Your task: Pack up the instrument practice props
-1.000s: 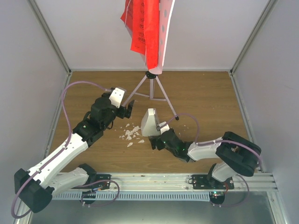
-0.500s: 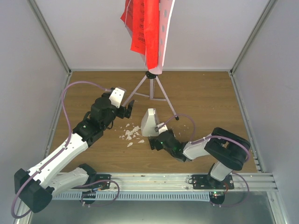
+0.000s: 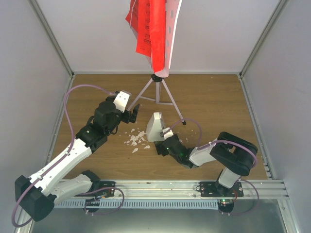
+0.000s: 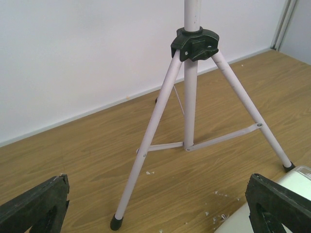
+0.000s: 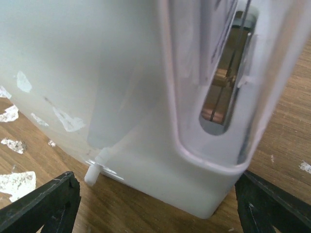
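The music stand is at the back middle: a pale perforated plate (image 3: 171, 34) with red ribbed sheets (image 3: 148, 29) on it, on silver tripod legs (image 3: 164, 94). The legs fill the left wrist view (image 4: 189, 97). The small white pyramid metronome (image 3: 155, 127) stands on the wood in front of the stand and fills the right wrist view (image 5: 141, 97). My left gripper (image 3: 134, 112) (image 4: 155, 216) is open and empty, facing the tripod's near left leg. My right gripper (image 3: 162, 143) (image 5: 160, 208) is open, its fingers (image 5: 43, 204) on either side of the metronome's base.
White crumbs (image 3: 137, 140) lie scattered on the wood left of the metronome and show in the right wrist view (image 5: 14, 182). Grey walls and metal posts (image 3: 53, 41) close in the table on three sides. A tripod foot (image 3: 184, 123) rests just right of the metronome.
My right arm has folded in and pushed its gripper a little closer to the metronome's base. The left arm, the stand and the metronome have not moved.
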{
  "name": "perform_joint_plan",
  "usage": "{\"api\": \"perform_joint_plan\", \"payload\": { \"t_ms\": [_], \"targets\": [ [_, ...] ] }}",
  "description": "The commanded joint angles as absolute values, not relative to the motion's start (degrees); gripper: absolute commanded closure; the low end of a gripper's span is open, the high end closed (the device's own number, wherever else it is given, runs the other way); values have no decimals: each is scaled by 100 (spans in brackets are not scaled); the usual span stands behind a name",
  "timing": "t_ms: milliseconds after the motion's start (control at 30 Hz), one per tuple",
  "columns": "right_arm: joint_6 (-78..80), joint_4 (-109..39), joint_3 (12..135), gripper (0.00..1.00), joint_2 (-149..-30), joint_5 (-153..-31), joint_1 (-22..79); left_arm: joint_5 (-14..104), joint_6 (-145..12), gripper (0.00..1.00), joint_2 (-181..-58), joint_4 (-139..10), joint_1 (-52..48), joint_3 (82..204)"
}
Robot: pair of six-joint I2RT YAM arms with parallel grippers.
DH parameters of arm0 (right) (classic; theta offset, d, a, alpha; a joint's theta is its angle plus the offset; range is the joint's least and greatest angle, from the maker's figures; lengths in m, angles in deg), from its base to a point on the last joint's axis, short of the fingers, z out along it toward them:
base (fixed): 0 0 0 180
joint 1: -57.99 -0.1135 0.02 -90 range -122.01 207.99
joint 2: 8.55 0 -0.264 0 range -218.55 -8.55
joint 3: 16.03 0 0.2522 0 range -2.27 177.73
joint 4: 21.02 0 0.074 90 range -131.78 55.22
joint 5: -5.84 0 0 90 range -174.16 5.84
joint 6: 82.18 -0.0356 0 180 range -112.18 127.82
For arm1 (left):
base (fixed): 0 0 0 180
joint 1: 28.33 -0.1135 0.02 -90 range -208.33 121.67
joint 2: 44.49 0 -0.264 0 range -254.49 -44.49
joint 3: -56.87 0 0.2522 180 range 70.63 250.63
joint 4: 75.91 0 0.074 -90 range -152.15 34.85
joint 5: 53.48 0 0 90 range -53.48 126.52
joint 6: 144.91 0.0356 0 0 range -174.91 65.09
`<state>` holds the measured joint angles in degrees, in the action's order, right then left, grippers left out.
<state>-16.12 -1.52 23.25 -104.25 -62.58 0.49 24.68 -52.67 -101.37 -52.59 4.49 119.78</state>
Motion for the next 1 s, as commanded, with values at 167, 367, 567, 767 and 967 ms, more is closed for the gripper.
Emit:
{"api": "perform_joint_plan", "payload": {
  "t_ms": [167,367,567,767,967],
  "targets": [
    [-1417,235,2280,22,-10477,-6137,0,2447,-5184,1,-10059,-5614,410,11920],
    [-1407,267,2251,28,-10480,-6150,-2,2456,-5180,1,-10072,-5613,407,11915],
    [-1363,297,2243,32,-10486,-6156,-6,2456,-5175,1,-10064,-5611,401,11915],
    [-1369,296,2243,28,-10477,-6144,-2,2462,-5175,1,-10074,-5617,401,11915],
    [-1396,202,2135,1,-10110,-6088,-4,2456,-5175,1,-10083,-5609,394,11915]
  ]
}}
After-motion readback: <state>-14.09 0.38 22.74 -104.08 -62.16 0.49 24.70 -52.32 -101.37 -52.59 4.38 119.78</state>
